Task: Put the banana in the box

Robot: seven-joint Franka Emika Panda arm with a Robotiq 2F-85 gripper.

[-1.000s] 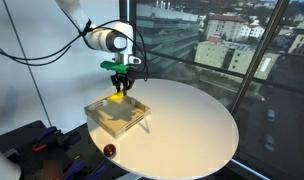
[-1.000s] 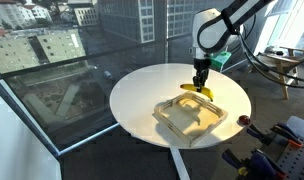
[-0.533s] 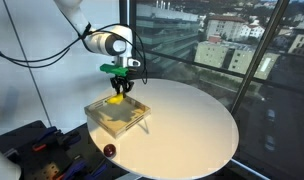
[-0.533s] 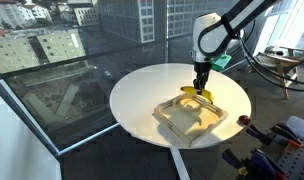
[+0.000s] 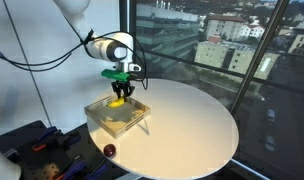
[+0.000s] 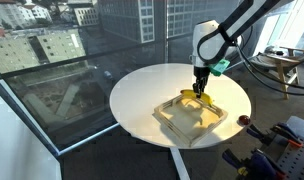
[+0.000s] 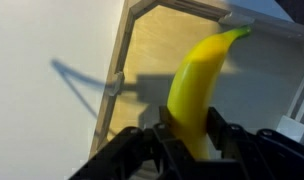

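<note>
**Visitor:** Pincer (image 5: 119, 92) first: what has it got?

**Me:** My pincer is clamped on the banana (image 5: 118, 100). In the wrist view the two fingers (image 7: 157, 140) press its middle from both sides, and one end of the yellow curve (image 7: 197, 80) points away from me.

**Visitor:** And where is the banana, measured against the box (image 5: 133, 124)?

**Me:** Inside its outline, at the far part. In both exterior views it hangs under my pincer (image 6: 200, 89) just over the back of the box (image 6: 172, 128). The wrist view shows the tan floor behind the fruit, with the pale wall (image 7: 116, 75) to its left and the tip close to the far wall. The banana (image 6: 195, 97) does not touch the floor.

**Visitor:** Anything in the way?

**Me:** Only the low walls, and the fruit is still above them. The box lies on the left part of the round white table (image 5: 192, 120). A small dark red ball (image 5: 108, 150) sits at the table's near edge, apart from the box's near corner. Black cables (image 5: 32, 58) hang behind my arm, dark gear (image 5: 32, 140) stands below on the near left, and glass with city buildings (image 5: 227, 50) lies beyond on the far right.
</note>
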